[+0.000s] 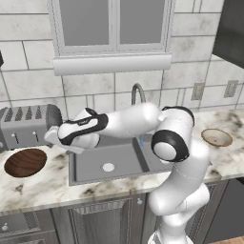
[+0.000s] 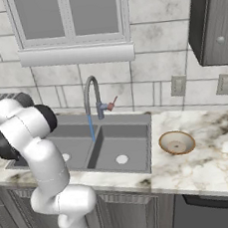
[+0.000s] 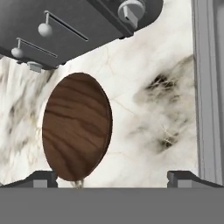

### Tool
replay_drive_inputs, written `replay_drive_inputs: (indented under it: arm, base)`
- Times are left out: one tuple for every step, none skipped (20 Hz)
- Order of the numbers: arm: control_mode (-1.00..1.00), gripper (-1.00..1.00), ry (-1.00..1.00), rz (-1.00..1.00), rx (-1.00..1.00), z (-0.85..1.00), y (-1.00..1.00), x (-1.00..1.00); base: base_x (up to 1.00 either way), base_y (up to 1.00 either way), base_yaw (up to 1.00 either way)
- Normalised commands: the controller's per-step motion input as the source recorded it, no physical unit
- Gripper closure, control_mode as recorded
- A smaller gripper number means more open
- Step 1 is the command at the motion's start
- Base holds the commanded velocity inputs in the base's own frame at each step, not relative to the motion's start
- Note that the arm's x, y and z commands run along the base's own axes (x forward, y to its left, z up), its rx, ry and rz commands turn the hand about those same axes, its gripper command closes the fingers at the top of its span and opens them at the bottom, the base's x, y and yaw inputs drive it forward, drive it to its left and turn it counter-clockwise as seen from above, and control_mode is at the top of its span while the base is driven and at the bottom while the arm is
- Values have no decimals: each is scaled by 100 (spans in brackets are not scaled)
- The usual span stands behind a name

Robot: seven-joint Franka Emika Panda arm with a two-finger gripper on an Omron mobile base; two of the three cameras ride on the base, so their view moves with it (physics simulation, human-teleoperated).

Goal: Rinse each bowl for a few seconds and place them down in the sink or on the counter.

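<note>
The claw [image 3: 112, 177] stands spread wide with nothing between its tips, one tip low at the left of the hand view and the other low at the right. In the left base view the hand reaches out leftward over the bench [image 1: 52, 181], past the left rim of the sink [image 1: 109, 164], and hangs above the marble near the toaster [image 1: 26, 125].

Furthest left on the bench lies the dark brown bowl [image 1: 25, 162], just in front of the grey toaster and apart from the sink's edge. From the hand view this wood-grain bowl [image 3: 76, 127] sits ahead of the claw and nearer its left tip, with the toaster's [image 3: 78, 26] levers and knob beyond it and veined marble to its right.

Next comes the double-basin sink [image 2: 109, 146], grey, with a white drain in each basin. The curved tap [image 2: 91, 96] rises behind the divider, and a thin blue stream of water [image 2: 91, 126] falls from its spout towards the sink.

Right of the sink, on open marble, rests the pale tan bowl [image 2: 177, 143], upright and close beside the sink rim. It also shows in the left base view [image 1: 217, 137].
</note>
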Motion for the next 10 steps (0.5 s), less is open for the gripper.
replay_drive_inputs:
  arm:
    - [-100, -100, 0, 0, 0, -15, 15, 11]
    - [-100, -100, 0, 0, 1, -17, 16, 10]
    - [-100, -100, 0, 0, 1, -18, 17, 10]
    - [-100, -100, 0, 0, 1, -18, 18, 11]
    - [-100, -100, 0, 0, 1, -17, 19, 11]
    - [-100, -100, 0, 0, 1, -17, 18, 11]
    - [-100, -100, 0, 0, 0, -16, 18, 11]
    - [-100, -100, 0, 0, 0, -16, 17, 11]
    - [-100, -100, 0, 0, 0, -15, 17, 11]
    - [-100, -100, 0, 0, 0, -16, 17, 10]
  base:
    - [0, 0, 0]
    - [0, 0, 0]
    - [0, 0, 0]
    - [0, 0, 0]
    - [0, 0, 0]
    - [0, 0, 0]
    - [0, 0, 0]
    - [0, 0, 0]
    - [0, 0, 0]
    - [0, 0, 0]
